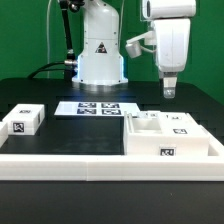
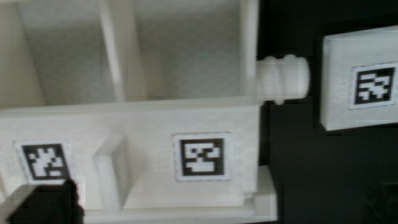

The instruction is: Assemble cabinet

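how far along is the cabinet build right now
Early stage. Done: the cabinet sits beside the border rail. In hand: nothing; the gripper hovers empty above the cabinet. Left: the small tagged block lies apart at the exterior view's left, not yet fitted.

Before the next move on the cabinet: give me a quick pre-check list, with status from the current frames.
1. Claw clear of the cabinet: ok, it hangs above the box with a visible gap.
2. Claw empty: ok, nothing hangs from it in the exterior view.
3. Claw opening width: fully open.
4. Cabinet seated flat, open side up: ok.
5. Tags on the cabinet readable in the wrist view: ok, two on the wall face the camera.
6. Small tagged block out of the way: ok, it sits apart on the exterior view's left.
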Motion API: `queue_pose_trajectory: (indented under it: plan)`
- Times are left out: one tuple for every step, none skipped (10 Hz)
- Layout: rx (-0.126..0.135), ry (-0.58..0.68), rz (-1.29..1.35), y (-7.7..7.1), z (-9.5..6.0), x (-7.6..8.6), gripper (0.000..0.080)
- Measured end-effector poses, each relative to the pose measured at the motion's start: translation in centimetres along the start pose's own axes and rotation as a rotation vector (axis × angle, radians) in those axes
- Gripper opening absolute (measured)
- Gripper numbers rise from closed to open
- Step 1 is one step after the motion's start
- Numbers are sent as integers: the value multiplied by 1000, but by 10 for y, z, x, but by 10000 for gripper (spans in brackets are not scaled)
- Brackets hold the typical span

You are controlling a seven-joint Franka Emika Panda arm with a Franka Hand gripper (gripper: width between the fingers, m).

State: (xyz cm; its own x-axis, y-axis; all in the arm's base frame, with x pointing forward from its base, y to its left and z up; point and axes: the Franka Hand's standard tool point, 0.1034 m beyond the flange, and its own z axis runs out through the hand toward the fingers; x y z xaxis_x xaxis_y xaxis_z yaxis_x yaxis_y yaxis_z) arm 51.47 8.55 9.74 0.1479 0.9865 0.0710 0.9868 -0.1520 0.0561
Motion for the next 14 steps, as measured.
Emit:
queue_pose_trajectory:
  plan:
    - [9, -4, -1, -9, 3, -3, 797]
    - [8, -3, 1, -7, 3, -3, 797]
    - [9, -3, 2, -7, 3, -3, 797]
    - [10, -4, 2, -7, 4, -3, 797]
    - [10, -4, 2, -7, 4, -4, 797]
    - [12, -4, 3, -9, 4, -4, 797]
    - [4, -2, 4, -18, 7, -6, 797]
    - [8, -7, 1, -36, 10, -11, 797]
    - [19, -11, -3, -50, 13, -14, 797]
    - [37, -15, -3, -61, 18, -14, 797]
    - [43, -15, 10, -65, 21, -11, 797]
    - [41, -15, 15, -62, 20, -12, 797]
    - [42, -15, 17, -63, 20, -13, 797]
    - [42, -13, 16, -65, 23, -12, 797]
